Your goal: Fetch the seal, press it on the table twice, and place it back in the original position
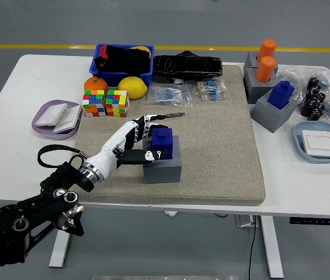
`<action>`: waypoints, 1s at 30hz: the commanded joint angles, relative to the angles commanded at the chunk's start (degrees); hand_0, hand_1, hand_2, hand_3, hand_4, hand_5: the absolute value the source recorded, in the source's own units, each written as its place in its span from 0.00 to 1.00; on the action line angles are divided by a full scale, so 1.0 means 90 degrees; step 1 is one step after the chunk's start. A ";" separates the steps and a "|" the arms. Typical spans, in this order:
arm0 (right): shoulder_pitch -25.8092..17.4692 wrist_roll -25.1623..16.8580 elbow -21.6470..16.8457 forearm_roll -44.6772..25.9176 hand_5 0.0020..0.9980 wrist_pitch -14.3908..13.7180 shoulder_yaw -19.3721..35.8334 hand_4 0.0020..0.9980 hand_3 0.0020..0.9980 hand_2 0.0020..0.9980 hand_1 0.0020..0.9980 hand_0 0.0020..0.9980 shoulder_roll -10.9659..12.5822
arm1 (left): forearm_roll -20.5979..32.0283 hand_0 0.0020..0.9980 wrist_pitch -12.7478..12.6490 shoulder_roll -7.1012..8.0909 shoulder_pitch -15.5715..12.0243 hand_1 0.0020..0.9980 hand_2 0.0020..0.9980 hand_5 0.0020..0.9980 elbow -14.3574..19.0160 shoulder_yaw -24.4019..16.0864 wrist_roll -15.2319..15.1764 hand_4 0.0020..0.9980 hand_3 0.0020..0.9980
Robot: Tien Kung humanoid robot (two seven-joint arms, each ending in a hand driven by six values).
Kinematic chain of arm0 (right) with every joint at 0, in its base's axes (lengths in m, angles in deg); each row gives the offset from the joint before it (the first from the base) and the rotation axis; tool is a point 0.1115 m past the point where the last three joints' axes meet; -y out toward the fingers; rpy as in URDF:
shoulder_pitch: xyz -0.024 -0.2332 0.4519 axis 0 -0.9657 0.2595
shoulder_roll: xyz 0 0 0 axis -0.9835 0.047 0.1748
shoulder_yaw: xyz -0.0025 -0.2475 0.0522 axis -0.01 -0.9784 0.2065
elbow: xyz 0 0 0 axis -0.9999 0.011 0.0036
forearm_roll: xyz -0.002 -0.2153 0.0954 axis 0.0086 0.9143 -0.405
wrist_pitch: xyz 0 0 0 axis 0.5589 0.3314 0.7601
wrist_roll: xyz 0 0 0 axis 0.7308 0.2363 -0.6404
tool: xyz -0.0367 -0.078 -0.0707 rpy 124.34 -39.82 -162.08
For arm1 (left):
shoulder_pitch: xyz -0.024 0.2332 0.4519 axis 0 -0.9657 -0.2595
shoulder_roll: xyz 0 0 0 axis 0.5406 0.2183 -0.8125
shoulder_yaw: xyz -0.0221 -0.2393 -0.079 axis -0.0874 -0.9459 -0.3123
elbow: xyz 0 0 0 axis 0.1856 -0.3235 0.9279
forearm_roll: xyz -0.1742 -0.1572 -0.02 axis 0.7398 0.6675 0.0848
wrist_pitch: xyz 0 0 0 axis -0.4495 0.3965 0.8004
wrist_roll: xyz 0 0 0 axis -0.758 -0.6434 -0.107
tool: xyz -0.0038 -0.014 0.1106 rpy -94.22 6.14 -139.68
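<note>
The blue seal (165, 142) stands upright in its grey holder block (163, 169) on the beige mat (217, 140). My left hand (152, 140) reaches in from the lower left and sits against the seal's left side. Its fingers (148, 125) lie along the seal's far left edge and its thumb (147, 155) along the near left edge. The fingers are still spread and bracket the seal without a clear clamp. The seal rests seated in the holder. The right arm does not show.
A second blue seal (281, 93) in a grey block and two orange cylinders (265, 60) stand at the right. Two Rubik's cubes (106, 102), an orange (95, 84), a lemon (132, 86) and a blue bin (124, 64) are behind my hand. A purple tray (56, 116) lies at the left.
</note>
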 joint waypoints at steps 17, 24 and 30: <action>0.0005 -0.0016 -0.0006 0.0005 0.47 -0.0017 0.0012 0.85 0.66 0.67 0.70 0.79 0.0006 | -0.0174 0.69 -0.0140 -0.0033 0.0068 0.63 0.64 0.00 -0.0110 0.0095 0.0028 0.61 0.82; 0.0006 -0.0024 -0.0008 0.0010 0.47 -0.0025 0.0024 0.85 0.66 0.67 0.70 0.79 0.0007 | -0.0157 0.68 -0.0150 -0.0022 0.0070 0.50 0.52 0.00 -0.0033 0.0045 -0.0067 0.58 0.80; 0.0008 -0.0026 -0.0012 0.0012 0.47 -0.0022 0.0036 0.85 0.66 0.67 0.70 0.79 0.0005 | -0.0141 0.67 -0.0183 -0.0005 0.0071 0.49 0.51 0.00 0.0044 -0.0019 -0.0186 0.57 0.80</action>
